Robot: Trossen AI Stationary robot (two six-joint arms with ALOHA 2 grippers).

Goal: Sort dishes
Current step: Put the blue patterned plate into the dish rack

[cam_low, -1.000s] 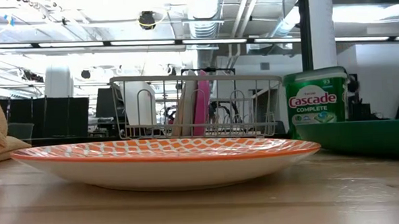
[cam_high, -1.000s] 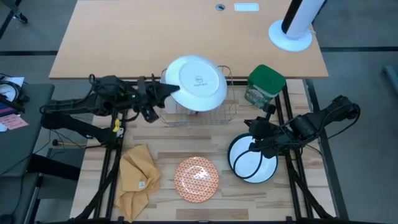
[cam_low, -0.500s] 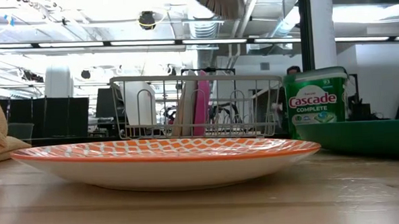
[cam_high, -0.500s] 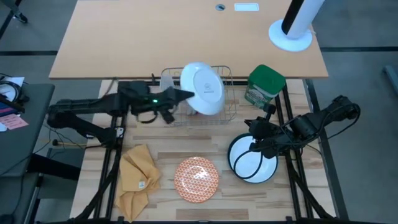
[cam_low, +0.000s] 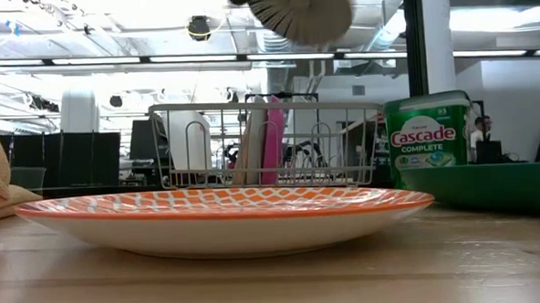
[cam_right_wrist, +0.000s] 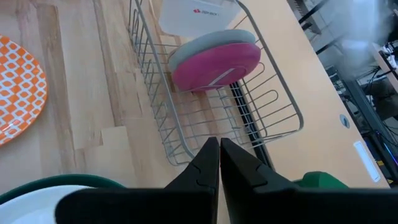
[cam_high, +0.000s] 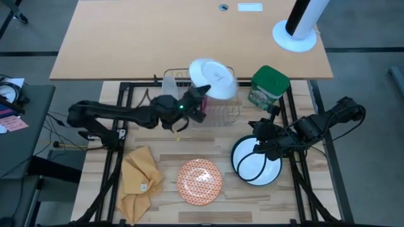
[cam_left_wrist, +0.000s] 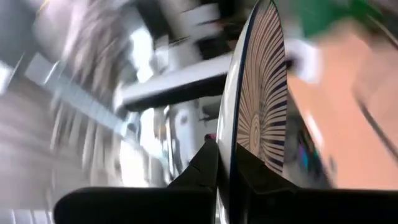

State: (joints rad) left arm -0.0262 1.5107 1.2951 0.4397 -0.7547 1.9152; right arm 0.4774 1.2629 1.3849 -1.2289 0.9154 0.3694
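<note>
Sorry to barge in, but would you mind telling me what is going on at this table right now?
The robot is sorting dishes. Its left tool is shut on the rim of a white plate, holding it in the air above the wire rack, where a pink plate and a grey plate already stand. The right tool is shut, resting over the green-rimmed plate. An orange patterned plate lies on the table.

I'm working in what looks like an open lab or industrial office: exposed ceiling ducts (cam_low: 277, 10) and strip lights (cam_low: 147, 58) overhead, rows of dark monitors (cam_low: 69, 158) behind, and a large bare desk (cam_high: 189, 38) beyond my slatted workbench (cam_high: 208, 151).
</note>
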